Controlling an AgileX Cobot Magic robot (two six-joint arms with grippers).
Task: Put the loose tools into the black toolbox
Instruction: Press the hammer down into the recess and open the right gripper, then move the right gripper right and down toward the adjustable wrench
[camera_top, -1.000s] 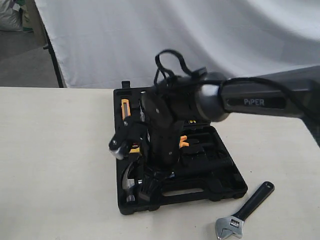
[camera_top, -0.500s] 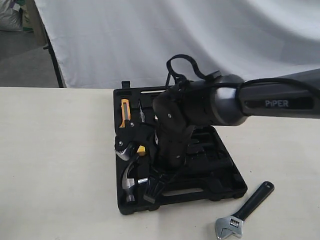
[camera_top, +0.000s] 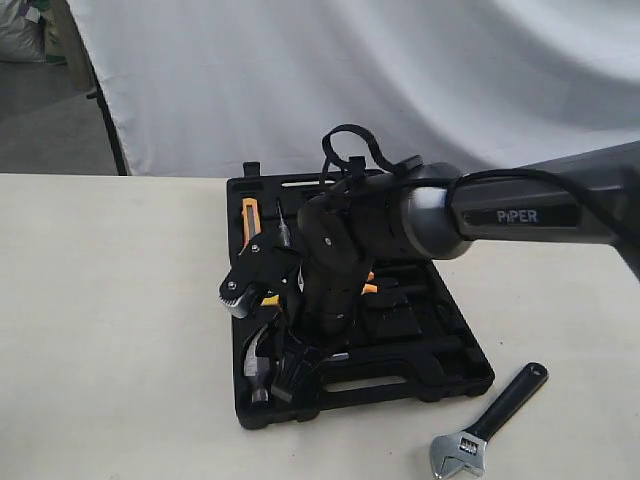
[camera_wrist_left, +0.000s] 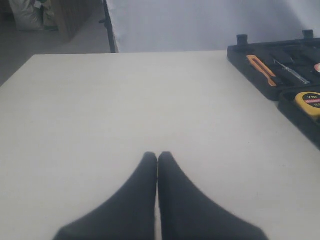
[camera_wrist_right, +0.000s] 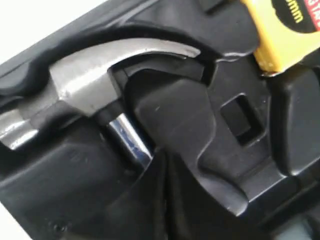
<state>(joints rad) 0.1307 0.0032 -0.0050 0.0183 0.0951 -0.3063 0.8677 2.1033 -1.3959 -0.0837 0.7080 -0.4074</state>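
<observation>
The black toolbox (camera_top: 440, 345) lies open in the middle of the table. A steel claw hammer (camera_top: 256, 362) rests in its near-left recess; the right wrist view shows the hammer's head (camera_wrist_right: 90, 75) and shiny neck close up. My right gripper (camera_top: 292, 368) hangs low over the case, shut, its tips (camera_wrist_right: 167, 162) beside the hammer's neck with nothing between them. The adjustable wrench (camera_top: 500, 410) lies on the table at the case's near right. My left gripper (camera_wrist_left: 157, 158) is shut above bare tabletop, left of the toolbox (camera_wrist_left: 260, 52). The tape measure is in view.
A yellow tape measure (camera_wrist_right: 285, 35) sits in the case by the hammer's claw and also shows as the tape measure (camera_wrist_left: 310, 100). An orange-handled knife (camera_top: 248, 216) lies in the case's far left slot. A white cloth (camera_top: 400, 70) hangs behind the table.
My right arm swung right over the case, then back left, with the gripper staying low by the hammer. The hammer and the wrench have not moved.
</observation>
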